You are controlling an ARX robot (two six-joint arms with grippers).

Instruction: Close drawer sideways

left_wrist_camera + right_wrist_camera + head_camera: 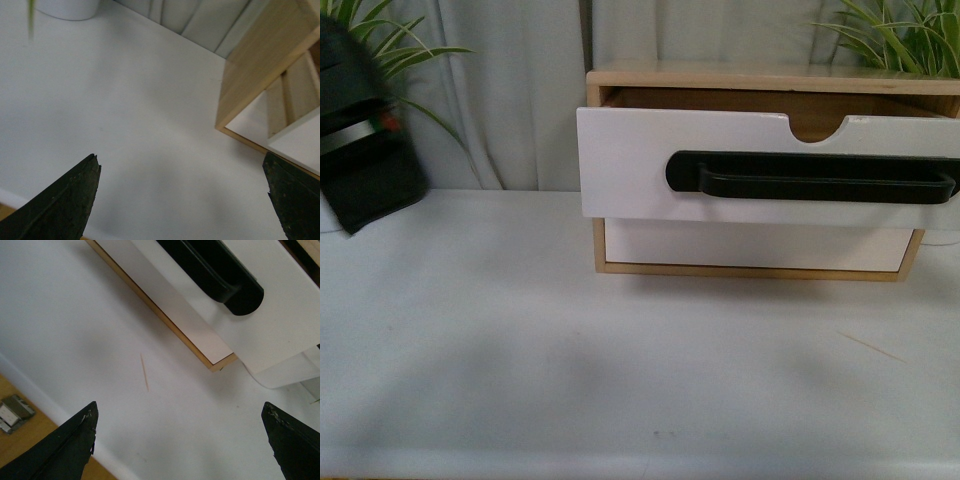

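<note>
The drawer [630,165] has a white front, a long black bar handle [820,180] and a semicircular notch in its top edge. It stands pulled out of the light wood cabinet [740,78] on the white table. The left wrist view shows the cabinet's side [260,65] and the drawer's edge [300,142]; my left gripper [182,172] is open above bare table beside it. The right wrist view shows the drawer front [280,305] and handle end [235,290]; my right gripper [180,422] is open above the table in front of it. Only my left gripper shows in the front view.
A plain white drawer front [750,245] sits below the open drawer. My left gripper is at the far left, with plants [910,35] behind. A thin wooden stick [144,372] lies on the table [620,370]. The table's front edge [30,385] shows in the right wrist view.
</note>
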